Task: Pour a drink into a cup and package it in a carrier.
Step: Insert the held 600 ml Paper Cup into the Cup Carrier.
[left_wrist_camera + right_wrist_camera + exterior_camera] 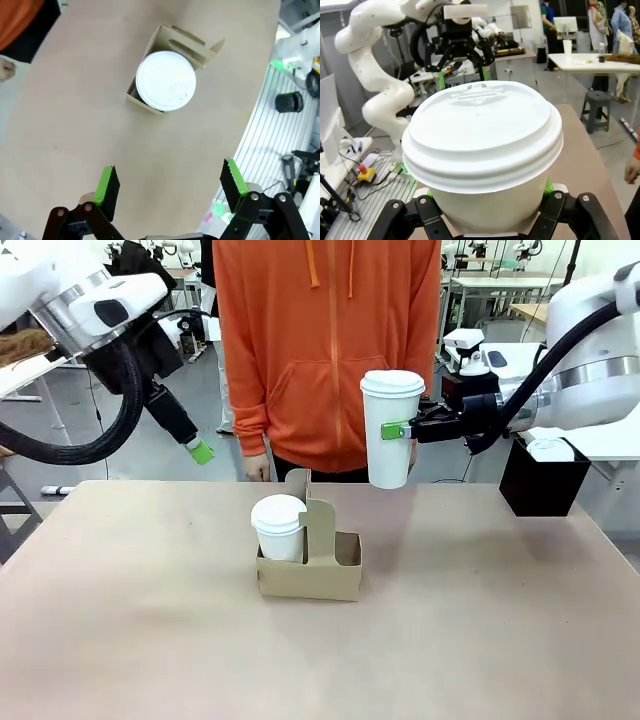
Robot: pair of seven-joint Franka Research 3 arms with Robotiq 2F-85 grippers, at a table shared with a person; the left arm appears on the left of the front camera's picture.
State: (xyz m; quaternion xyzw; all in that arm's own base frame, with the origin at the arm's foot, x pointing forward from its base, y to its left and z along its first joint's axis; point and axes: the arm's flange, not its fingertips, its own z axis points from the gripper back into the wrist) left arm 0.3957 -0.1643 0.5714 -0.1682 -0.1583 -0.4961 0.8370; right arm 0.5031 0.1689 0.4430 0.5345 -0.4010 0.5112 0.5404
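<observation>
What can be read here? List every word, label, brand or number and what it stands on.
None readable. The cup, held in the right gripper, is plain white; raised marks on its lid are too faint to read. The shorter cup and the carrier bear no print.

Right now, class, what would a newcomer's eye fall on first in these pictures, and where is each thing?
The right gripper holds a tall lidded cup in the air, right of the brown carrier. The carrier stands on the table with a shorter lidded cup in its left slot. The left gripper hangs open at far left.
</observation>
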